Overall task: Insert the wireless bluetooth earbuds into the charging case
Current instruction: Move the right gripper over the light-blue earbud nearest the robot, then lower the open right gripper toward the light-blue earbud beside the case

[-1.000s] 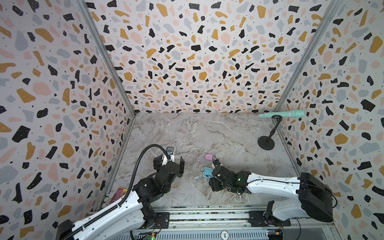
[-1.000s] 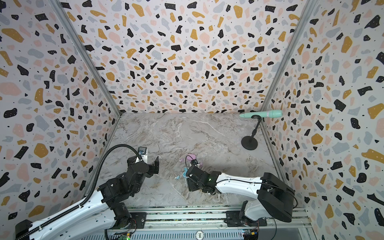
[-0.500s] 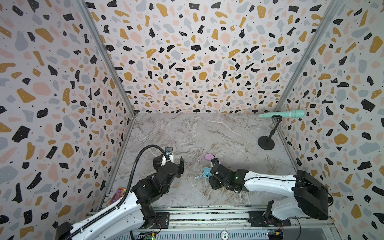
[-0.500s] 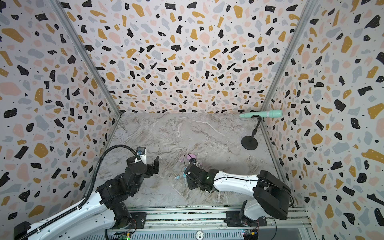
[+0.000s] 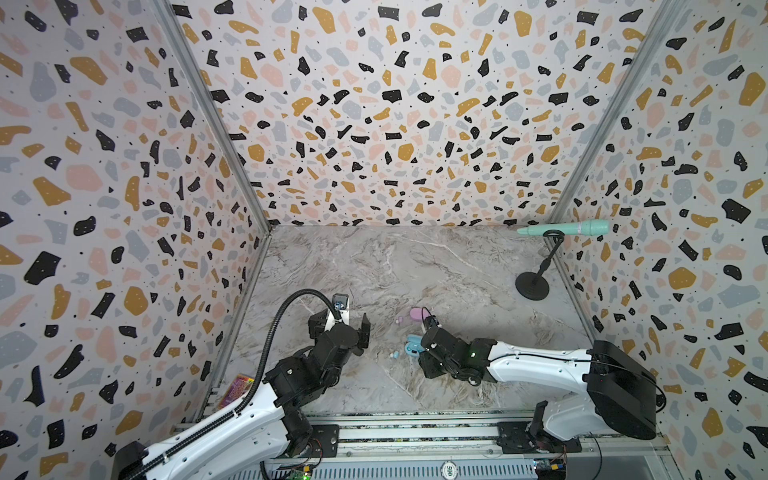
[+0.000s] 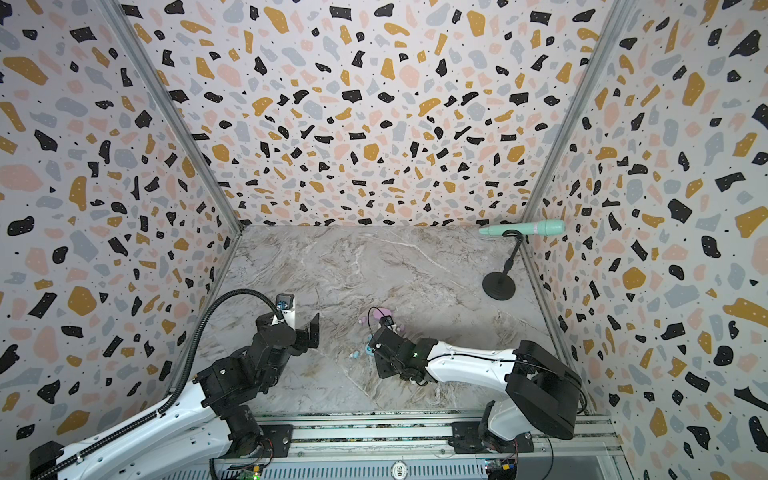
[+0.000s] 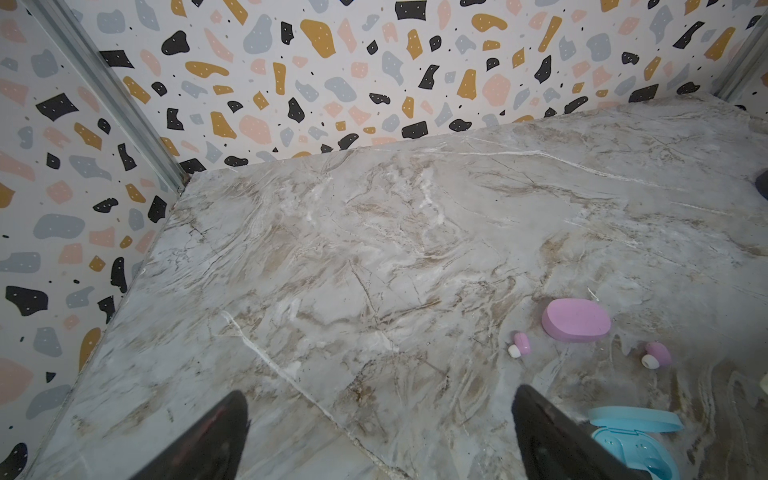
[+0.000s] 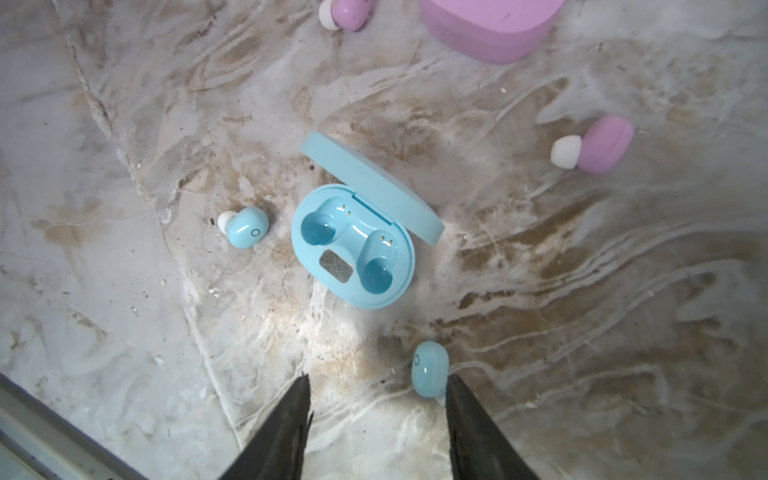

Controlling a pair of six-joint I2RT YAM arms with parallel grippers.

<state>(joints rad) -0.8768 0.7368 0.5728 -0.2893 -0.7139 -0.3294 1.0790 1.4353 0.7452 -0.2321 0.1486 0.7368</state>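
Observation:
The light blue charging case (image 8: pixel 353 245) lies open on the marble, both sockets empty, lid tipped back. One blue earbud (image 8: pixel 245 226) lies beside it. Another blue earbud (image 8: pixel 430 368) rests against the inner face of one right fingertip (image 8: pixel 455 386). My right gripper (image 8: pixel 379 378) is open just short of the case, with its other finger well clear of that earbud. A shut pink case (image 8: pixel 490 25) and two pink earbuds (image 8: pixel 349 12) (image 8: pixel 598 145) lie beyond. My left gripper (image 7: pixel 380 390) hovers wide open and empty, left of the blue case (image 5: pixel 411 345).
A mint-green microphone (image 5: pixel 569 227) sits on a black stand with a round base (image 5: pixel 532 286) at the back right. Terrazzo walls close in three sides. A colourful card (image 5: pixel 237 388) lies at the front left edge, by the metal rail (image 5: pixel 415 432).
The right arm has shifted slightly left toward the blue case. The left arm has not moved.

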